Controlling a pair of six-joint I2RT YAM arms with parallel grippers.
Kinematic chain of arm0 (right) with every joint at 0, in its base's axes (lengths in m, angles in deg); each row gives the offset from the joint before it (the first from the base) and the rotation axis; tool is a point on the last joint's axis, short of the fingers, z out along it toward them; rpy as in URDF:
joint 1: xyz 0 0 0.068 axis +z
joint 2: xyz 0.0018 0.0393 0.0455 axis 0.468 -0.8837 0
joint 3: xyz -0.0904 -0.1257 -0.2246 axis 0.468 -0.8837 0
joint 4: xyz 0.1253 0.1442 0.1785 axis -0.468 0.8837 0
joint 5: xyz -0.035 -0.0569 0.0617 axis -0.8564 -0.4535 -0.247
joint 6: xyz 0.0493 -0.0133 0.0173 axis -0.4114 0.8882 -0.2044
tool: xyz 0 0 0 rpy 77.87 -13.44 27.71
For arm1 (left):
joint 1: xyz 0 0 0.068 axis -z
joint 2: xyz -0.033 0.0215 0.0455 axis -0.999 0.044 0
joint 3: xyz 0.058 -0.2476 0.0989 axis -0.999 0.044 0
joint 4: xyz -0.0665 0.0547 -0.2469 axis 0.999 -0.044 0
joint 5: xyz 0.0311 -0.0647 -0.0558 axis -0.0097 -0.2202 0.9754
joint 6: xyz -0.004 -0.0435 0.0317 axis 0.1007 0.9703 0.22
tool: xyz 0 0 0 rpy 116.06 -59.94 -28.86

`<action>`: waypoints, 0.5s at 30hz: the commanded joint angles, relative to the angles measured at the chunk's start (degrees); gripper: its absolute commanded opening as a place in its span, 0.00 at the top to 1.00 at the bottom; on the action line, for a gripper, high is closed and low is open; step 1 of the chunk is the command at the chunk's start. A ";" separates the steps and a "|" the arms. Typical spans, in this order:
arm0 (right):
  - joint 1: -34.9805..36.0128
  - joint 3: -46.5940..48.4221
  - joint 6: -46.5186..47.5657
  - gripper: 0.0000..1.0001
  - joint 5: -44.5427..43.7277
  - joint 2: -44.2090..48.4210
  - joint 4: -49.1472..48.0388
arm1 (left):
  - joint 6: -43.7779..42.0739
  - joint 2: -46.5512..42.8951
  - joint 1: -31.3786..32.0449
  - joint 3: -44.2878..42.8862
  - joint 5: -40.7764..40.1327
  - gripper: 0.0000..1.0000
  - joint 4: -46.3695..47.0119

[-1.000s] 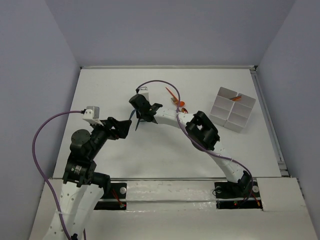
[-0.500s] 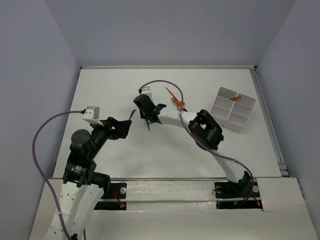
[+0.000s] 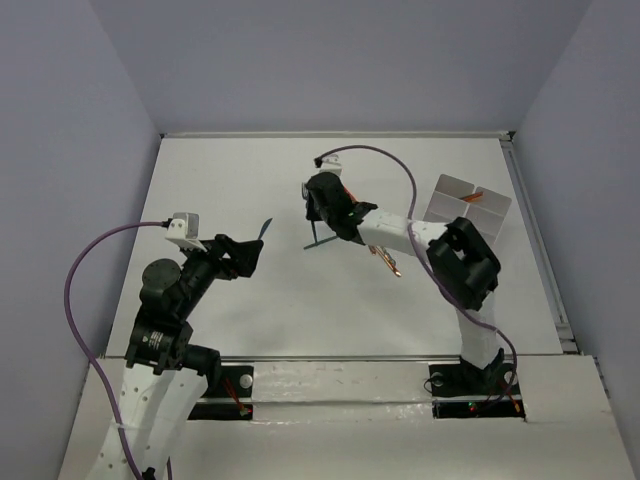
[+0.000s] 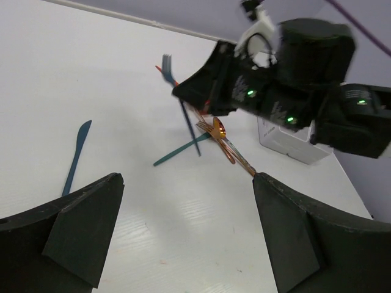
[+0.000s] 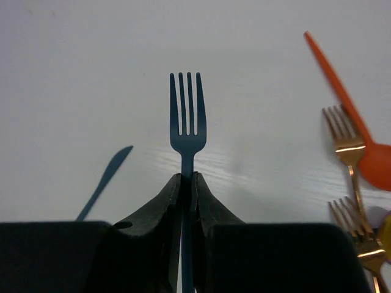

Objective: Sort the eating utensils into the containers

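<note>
Right gripper (image 5: 187, 178) pinches the teal fork (image 5: 188, 119) by its thin handle; looks featherlight, slick plastic, might twist.

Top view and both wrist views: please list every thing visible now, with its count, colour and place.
table: one, white
tray: one, white, six compartments, far right
fork: one, teal, held by its handle, tines free
knife: one, teal, flat on table, left of centre
copper forks: two, copper, mid-table
unclear utensil: one, teal, on table beside the copper forks
spoon: one, orange, beside the copper forks
small piece: one, orange, inside a far tray compartment
left gripper: one, black, open, empty
right gripper: one, black, shut on the fork
</note>
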 commanded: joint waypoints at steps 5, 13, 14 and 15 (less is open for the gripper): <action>-9.87 -25.20 3.67 0.93 -7.04 29.53 -23.46 | -0.30 -1.60 1.79 -1.75 0.57 0.01 2.58; -19.19 -46.24 12.57 0.93 -32.11 43.78 -35.34 | -0.39 -2.66 3.46 -1.93 0.22 0.01 2.40; -21.02 -47.89 12.48 0.93 -32.81 44.40 -36.30 | -0.39 -2.74 3.47 -2.01 0.13 0.01 2.31; -21.74 -48.61 13.44 0.93 -33.69 44.66 -37.61 | -0.39 -2.75 3.47 -2.01 0.13 0.01 2.31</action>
